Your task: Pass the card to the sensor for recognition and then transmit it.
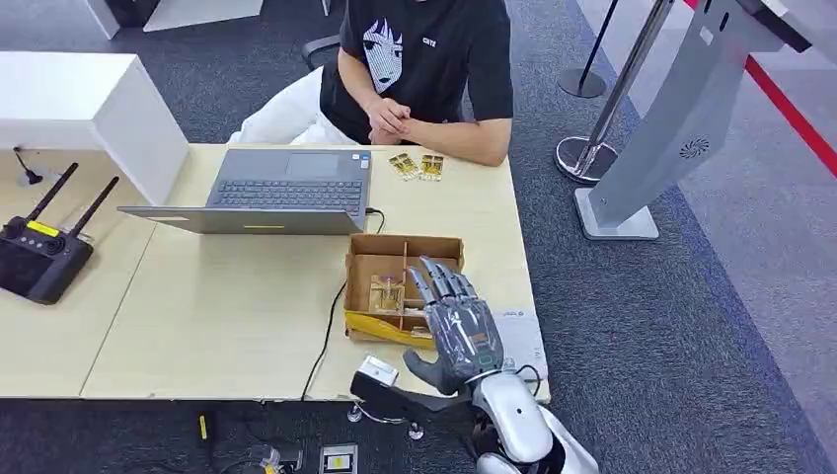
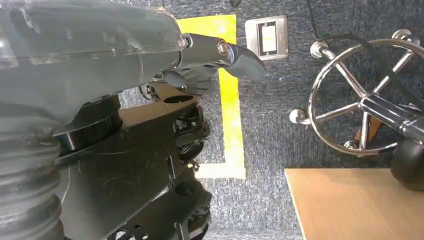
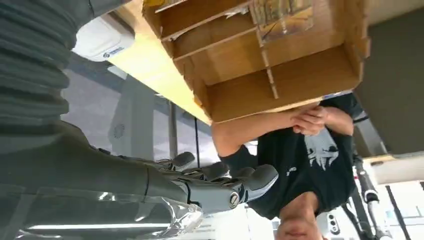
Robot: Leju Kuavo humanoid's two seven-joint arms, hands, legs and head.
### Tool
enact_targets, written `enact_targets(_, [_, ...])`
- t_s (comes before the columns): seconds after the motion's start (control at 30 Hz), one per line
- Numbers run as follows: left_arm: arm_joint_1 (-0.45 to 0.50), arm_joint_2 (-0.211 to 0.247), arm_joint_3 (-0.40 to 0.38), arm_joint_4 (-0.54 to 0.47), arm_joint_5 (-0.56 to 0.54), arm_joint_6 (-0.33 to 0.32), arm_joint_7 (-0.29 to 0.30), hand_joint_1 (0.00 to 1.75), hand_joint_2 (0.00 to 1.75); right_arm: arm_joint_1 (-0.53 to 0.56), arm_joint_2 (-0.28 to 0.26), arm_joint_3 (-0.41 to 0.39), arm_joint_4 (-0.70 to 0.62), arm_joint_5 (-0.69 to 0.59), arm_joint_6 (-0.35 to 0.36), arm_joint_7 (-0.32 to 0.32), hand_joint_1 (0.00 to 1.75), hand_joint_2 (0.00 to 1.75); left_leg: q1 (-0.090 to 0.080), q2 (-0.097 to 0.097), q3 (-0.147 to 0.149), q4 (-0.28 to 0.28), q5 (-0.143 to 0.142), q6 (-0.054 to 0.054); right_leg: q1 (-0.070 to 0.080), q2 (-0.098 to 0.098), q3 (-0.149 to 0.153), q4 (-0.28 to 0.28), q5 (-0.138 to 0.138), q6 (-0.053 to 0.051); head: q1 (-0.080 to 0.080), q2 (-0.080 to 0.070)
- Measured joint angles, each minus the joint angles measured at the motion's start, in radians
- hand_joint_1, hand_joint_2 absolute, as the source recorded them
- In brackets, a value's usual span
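The right hand (image 1: 462,331) hovers over the cardboard box (image 1: 367,277), fingers (image 1: 441,281) spread, empty — the card (image 1: 387,293) inside should be pinched squarely.

Table (image 1: 227,306): pale wood-look top, smooth and matt. Box (image 1: 367,272): brown cardboard, matt, rough-cut dividers. Right hand (image 1: 456,321): grey plastic, semi-gloss, with what appears to be a clear glossy cover. Floor (image 1: 671,326): dark carpet, coarse. Chair base (image 2: 360,107): polished chrome metal.

Card (image 1: 387,293) (gold-patterned) lies in the cardboard box (image 1: 365,272) compartment.
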Motion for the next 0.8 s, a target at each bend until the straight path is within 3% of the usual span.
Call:
enact_targets(0.33, [0.0,0.0,0.0,0.0,0.011,0.009,0.0,0.0,1.75,-0.002,0.015,0.02,0.058,-0.086,-0.026,-0.03,0.0,1.75,0.0,0.0,0.0,0.0,0.0,0.0,0.0,0.0,0.0,0.0,0.0,0.0,0.0,0.0])
enact_targets(0.8, [0.0,0.001,-0.002,-0.002,0.033,0.029,0.0,0.0,1.75,-0.022,0.024,0.046,0.146,0.003,-0.093,0.0,0.0,1.75,0.0,0.0,0.0,0.0,0.0,0.0,0.0,0.0,0.0,0.0,0.0,0.0,0.0,0.0])
